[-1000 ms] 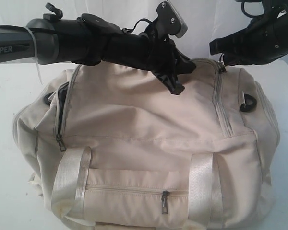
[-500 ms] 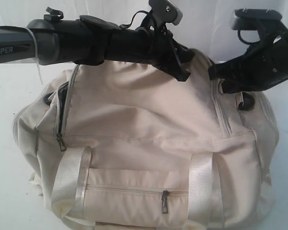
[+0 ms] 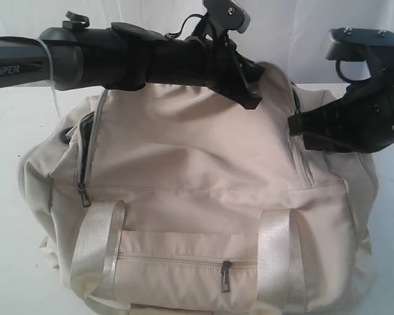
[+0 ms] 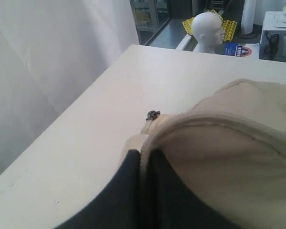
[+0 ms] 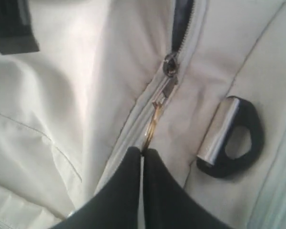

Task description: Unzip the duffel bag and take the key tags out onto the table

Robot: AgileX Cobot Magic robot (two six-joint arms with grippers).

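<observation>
I am clamping my right gripper (image 5: pixel 143 152) on the zipper pull (image 5: pixel 156 117) of the duffel bag (image 3: pixel 203 170); the closed track is running from the slider (image 5: pixel 170 64) back towards me; my left gripper (image 4: pixel 141 153) is pinching the bag's fabric.

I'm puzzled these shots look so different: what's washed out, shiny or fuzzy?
Exterior view: the table and backdrop bleach almost white; the straps on the duffel bag catch a sheen. Left wrist view: the dark left gripper up close is soft, the far room sharper. Right wrist view: a glint marks the D-ring; the right gripper, pinching the zipper pull, blurs.
</observation>
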